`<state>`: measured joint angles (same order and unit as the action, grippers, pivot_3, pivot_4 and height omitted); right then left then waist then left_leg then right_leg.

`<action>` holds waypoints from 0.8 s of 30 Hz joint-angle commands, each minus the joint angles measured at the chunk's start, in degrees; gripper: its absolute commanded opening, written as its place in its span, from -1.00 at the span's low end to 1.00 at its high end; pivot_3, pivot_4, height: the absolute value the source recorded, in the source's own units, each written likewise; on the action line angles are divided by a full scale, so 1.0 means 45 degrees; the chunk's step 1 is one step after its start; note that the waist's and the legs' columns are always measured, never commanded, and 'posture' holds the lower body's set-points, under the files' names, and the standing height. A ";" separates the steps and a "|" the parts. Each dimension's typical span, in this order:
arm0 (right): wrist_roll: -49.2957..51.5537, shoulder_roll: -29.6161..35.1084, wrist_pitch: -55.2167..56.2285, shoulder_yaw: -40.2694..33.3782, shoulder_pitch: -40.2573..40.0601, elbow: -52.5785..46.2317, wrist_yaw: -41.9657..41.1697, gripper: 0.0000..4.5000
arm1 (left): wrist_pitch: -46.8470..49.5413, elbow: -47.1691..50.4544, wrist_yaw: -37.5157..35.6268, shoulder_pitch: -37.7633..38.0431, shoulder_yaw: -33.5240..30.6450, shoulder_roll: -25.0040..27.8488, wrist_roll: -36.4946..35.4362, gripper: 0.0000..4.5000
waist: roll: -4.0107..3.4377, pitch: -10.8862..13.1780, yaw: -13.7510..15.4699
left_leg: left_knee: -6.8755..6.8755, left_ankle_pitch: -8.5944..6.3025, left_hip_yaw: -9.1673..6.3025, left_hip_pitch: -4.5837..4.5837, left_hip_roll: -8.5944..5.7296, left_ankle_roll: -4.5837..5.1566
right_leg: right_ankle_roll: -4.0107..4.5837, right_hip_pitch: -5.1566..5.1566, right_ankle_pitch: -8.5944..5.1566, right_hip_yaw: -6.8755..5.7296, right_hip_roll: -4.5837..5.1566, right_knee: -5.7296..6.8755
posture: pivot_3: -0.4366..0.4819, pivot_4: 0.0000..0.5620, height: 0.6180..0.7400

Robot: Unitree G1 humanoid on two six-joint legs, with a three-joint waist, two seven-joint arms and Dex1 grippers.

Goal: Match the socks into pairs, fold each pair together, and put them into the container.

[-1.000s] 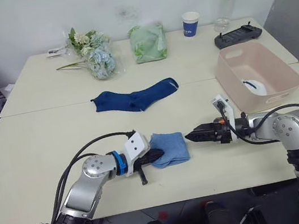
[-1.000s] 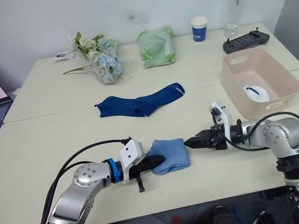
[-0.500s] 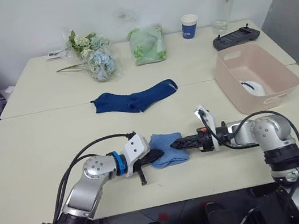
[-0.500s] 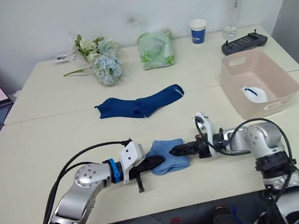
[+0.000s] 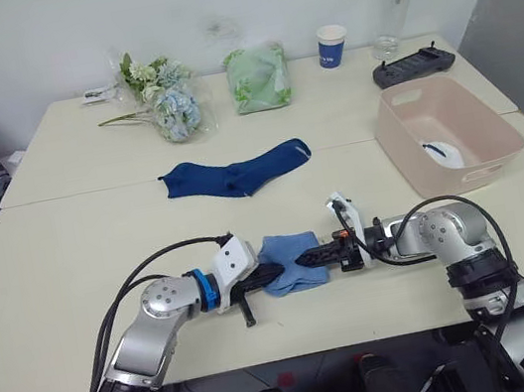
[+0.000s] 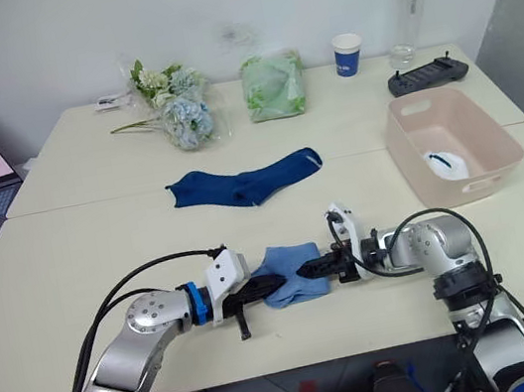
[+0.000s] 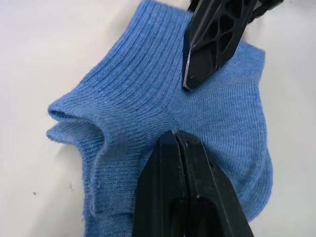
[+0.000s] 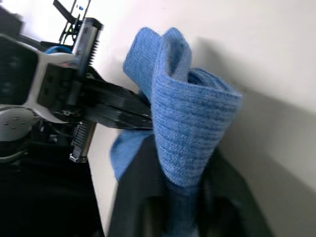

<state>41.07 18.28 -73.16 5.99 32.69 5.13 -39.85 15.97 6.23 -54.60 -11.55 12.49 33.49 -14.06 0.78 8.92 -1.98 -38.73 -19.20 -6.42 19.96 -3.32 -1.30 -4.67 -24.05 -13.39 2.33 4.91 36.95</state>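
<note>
Two claws now on the light blue pair [image 5: 288,262]: right claw [image 5: 314,256] newly advanced and gripping its fold, left claw [image 5: 273,273] pinched on fabric. Transfer toward container [image 5: 468,162] likely.

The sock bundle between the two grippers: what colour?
Light blue sock bundle, ribbed knit; clearest in the left wrist view.

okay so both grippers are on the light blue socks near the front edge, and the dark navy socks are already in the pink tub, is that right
Not quite. Both the left gripper and right gripper are on the light blue socks, but the dark navy socks lie on the table, not in the pink tub, as the left eye view shows.
</note>
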 commanded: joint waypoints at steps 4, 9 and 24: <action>0.0151 0.0748 0.0119 -0.0946 0.0382 -0.0857 -0.0005 -1.00 | 0.2257 0.2315 -0.1222 -0.0338 -0.2052 0.0965 -0.3195 -0.83 | 0.0002 0.0018 0.0025 | -0.0006 0.0001 -0.0006 0.0036 0.0008 -0.0002 | 0.0000 -0.0027 0.0000 -0.0002 0.0006 -0.0001 | -0.05 -0.47 1.00; -0.1611 0.4258 0.2972 -0.1042 0.1875 -0.1807 -0.1125 -1.00 | 0.4785 0.3370 -0.0804 -0.2786 -0.3702 0.1990 -0.5549 -0.23 | -0.0011 0.0059 0.0107 | -0.0054 0.0028 -0.0041 0.0175 -0.0012 -0.0043 | -0.0021 -0.0095 0.0011 -0.0029 0.0028 -0.0019 | -0.05 -0.47 1.00; -1.3298 0.8694 1.8923 0.3775 0.7527 0.9670 -0.0775 -1.00 | 0.3977 0.1521 0.0359 -0.9419 -0.1779 -0.0927 -0.4218 0.99 | 0.0033 0.0102 -0.0074 | -0.0021 0.0035 0.0104 0.0188 -0.0029 -0.0063 | -0.0025 -0.0140 0.0008 0.0004 0.0021 -0.0044 | -0.05 -0.47 1.00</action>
<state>-14.24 57.28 5.80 21.49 65.56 44.87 -45.96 35.78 13.11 -53.91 -52.92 4.56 29.68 -34.53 0.93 9.38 -2.31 -38.79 -19.03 -5.94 20.82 -3.44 -1.59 -4.78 -24.73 -13.35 2.33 4.99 36.76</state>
